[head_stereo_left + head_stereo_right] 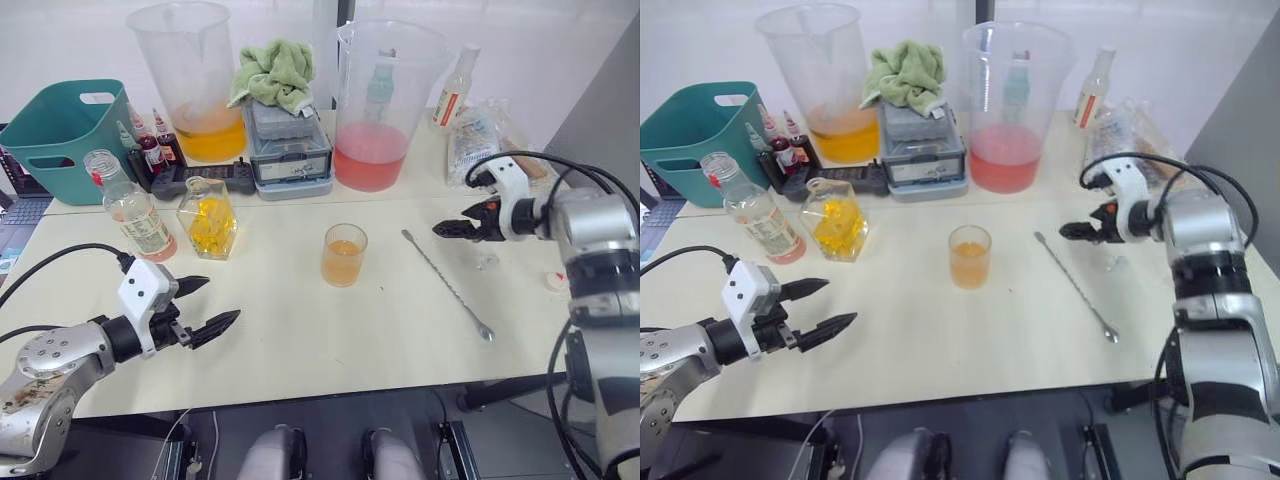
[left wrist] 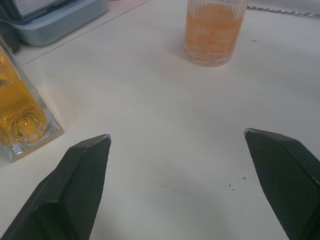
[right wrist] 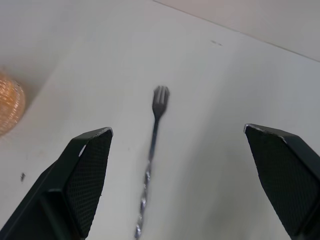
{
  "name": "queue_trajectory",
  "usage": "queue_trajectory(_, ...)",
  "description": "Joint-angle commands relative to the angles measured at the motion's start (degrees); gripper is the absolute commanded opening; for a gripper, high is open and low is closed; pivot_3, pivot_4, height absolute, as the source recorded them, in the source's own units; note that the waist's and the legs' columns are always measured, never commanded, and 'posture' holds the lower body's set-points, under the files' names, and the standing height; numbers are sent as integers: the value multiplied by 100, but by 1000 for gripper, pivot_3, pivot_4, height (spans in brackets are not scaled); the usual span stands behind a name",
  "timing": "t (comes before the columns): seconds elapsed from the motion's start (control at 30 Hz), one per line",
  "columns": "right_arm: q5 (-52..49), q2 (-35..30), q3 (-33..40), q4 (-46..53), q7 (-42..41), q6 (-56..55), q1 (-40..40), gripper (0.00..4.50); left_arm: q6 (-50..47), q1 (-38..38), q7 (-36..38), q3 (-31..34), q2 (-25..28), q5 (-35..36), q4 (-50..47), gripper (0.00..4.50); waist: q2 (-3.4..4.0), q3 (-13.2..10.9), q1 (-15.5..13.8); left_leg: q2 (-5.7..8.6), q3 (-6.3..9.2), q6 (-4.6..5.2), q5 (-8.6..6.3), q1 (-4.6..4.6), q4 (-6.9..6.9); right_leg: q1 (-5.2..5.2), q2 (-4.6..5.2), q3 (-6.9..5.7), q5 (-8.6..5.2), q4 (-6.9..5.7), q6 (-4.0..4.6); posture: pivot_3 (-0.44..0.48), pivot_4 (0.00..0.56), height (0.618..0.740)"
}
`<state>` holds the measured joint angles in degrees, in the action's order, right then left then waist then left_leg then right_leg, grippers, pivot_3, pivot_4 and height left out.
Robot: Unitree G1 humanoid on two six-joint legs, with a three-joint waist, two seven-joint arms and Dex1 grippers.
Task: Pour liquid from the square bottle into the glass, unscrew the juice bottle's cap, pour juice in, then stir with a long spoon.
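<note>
Ribbed clear glass (image 1: 344, 254) holds orange liquid; thin twisted metal long spoon (image 1: 446, 284) lies flat beside it. Left gripper (image 1: 205, 305) and right gripper (image 1: 447, 228) hover level, jaws released.

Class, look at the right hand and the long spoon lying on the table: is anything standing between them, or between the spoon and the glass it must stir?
Nothing visible blocks either path. The right hand, open, hovers over the fork-tipped end of the long spoon, with bare table beneath. Between the spoon and the glass there is only bare tabletop.
</note>
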<state>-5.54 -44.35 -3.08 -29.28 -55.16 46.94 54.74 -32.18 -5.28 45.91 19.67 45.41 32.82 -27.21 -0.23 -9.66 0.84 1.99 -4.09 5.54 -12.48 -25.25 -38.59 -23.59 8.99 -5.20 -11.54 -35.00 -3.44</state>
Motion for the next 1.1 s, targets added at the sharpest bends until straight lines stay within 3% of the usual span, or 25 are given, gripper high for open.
queue_trajectory(0.03, -316, -187, 617, 1064, 150, -272, -390, 4472, 342, -1, 185, 82, 107, -193, 286, 4500, 23, -2, 93, 49, 85, 30, 20, 11, 20, 39, 50, -89, -14, -11, -18, 0, 150, 740)
queue_trajectory(0.07, -408, -200, 775, 1278, 179, -273, -573, 4472, 446, -21, 193, 53, 109, -306, 385, 4500, 43, -4, 139, 108, 177, 50, 25, 11, 25, 58, 61, -109, -28, -18, -41, 0, 150, 740)
queue_trajectory(0.17, -855, -203, 1472, 2023, 81, -724, -1385, 4472, 786, -133, 217, 90, 94, -589, 638, 4500, 49, -8, 82, 332, 560, -19, 102, 17, 31, 55, -3, -2, -98, -21, -137, 0, 150, 740)
queue_trajectory(0.27, -1393, -98, 2108, 2576, -75, -1111, -2124, 4472, 1052, -241, 223, 169, 95, -784, 816, 4500, 46, -7, -66, 318, 538, -37, 110, 18, 53, 42, -44, 126, -85, -24, -110, 0, 150, 740)
queue_trajectory(0.43, -2153, -32, 2885, 2710, -500, -1477, -3124, 4472, 1586, -540, 190, 481, 1, -1022, 1091, 4500, 46, -7, -149, 318, 509, -58, 74, 30, 62, 21, -46, 191, -90, -6, -73, 0, 150, 740)
queue_trajectory(0.6, -2080, -113, 3001, 2477, -456, -1963, -3678, 4472, 1899, -809, 159, 759, -128, -1089, 1342, 4500, 46, -7, -159, 322, 483, -29, 51, 71, 62, 26, -54, 269, -91, -10, -68, 0, 150, 740)
queue_trajectory(0.93, -2327, -227, 3413, 1765, -767, -2576, -4228, 4472, 2411, -1231, 52, 1257, -362, -1170, 1876, 4500, 46, -6, -177, 319, 460, -20, 44, 77, 69, 11, -54, 297, -90, -15, -66, 0, 150, 740)
queue_trajectory(1.1, -2221, -259, 3381, 1626, -866, -3070, -4414, 4472, 2536, -1087, -74, 1353, -457, -1134, 2184, 4500, 45, -6, -190, 317, 457, -16, 41, 80, 70, 13, -52, 300, -90, -11, -66, 0, 150, 740)
